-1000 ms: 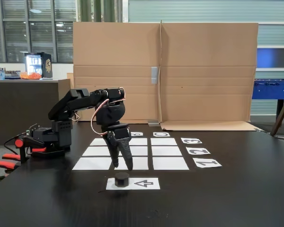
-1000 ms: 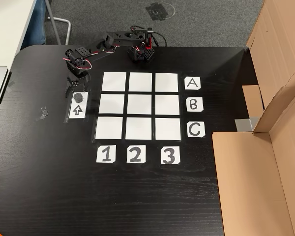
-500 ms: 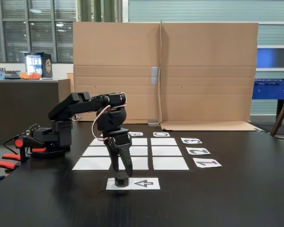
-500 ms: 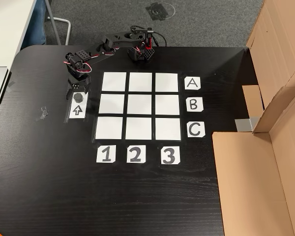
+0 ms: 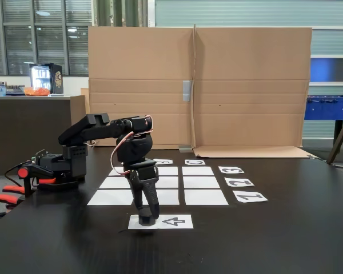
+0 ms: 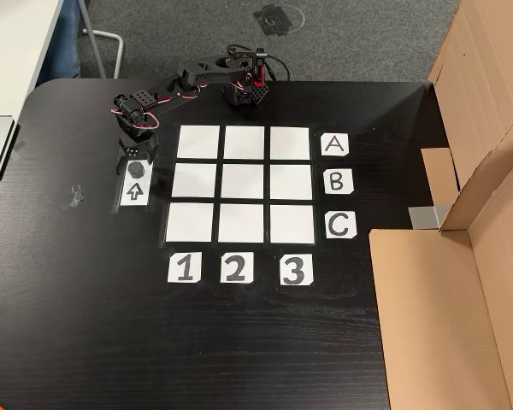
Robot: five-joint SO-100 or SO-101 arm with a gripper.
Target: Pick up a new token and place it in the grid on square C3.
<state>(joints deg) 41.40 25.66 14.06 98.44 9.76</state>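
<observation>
While the nine matte paper squares of the grid point(image 6: 240, 184) are lying bare, square C3 point(image 6: 291, 224) included, the short black round token point(image 6: 136, 168) is sitting on the white arrow sheet point(image 6: 134, 190), on the glossy black surface point(image 6: 85, 325). Spread fingers of the gripper point(image 6: 135, 166) are straddling the token.

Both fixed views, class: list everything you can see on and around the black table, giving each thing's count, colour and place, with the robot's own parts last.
token: one, black, on the arrow sheet
arrow sheet: one, white, left of the grid in the view from above
grid: nine white cells, table centre
square C3: one, white, bare, corner by C and 3
label cards: six, white
table: one, black
cardboard: brown panels behind the table
arm: one, black
gripper: one, black, down around the token
</observation>
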